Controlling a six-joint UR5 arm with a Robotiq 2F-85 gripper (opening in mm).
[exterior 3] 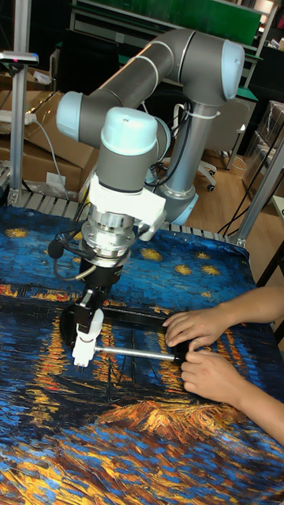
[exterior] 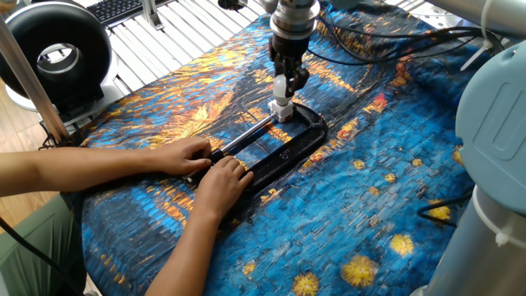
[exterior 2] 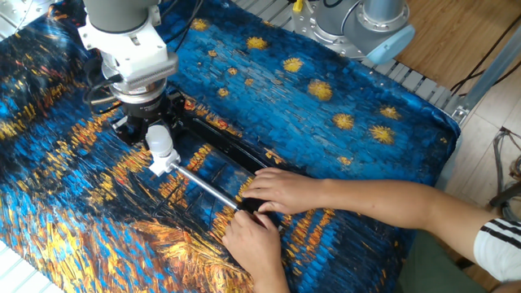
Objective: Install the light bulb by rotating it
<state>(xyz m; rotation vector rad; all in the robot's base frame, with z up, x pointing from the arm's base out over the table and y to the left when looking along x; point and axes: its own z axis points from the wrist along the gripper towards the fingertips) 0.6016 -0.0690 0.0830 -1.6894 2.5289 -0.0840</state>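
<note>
The white light bulb [exterior: 282, 87] [exterior 2: 158, 140] [exterior 3: 94, 323] stands upright with its neck in the small white socket block [exterior: 282, 110] [exterior 2: 162, 163] [exterior 3: 81, 349]. That block sits at the far end of the black C-clamp [exterior: 297, 138] [exterior 2: 213, 138] [exterior 3: 134, 317]. My gripper [exterior: 287, 80] [exterior 2: 155, 135] [exterior 3: 91, 317] comes straight down over the bulb, its dark fingers shut on the globe's sides. Only the top of the bulb is hidden by the fingers in the tall fixed view.
A person's two hands [exterior: 209, 168] [exterior 2: 269, 203] [exterior 3: 201, 351] press on the near end of the clamp and its steel rod [exterior 2: 203, 185]. A painted blue-and-orange cloth [exterior: 370, 189] covers the table. A black ring lamp [exterior: 53, 53] stands at the left.
</note>
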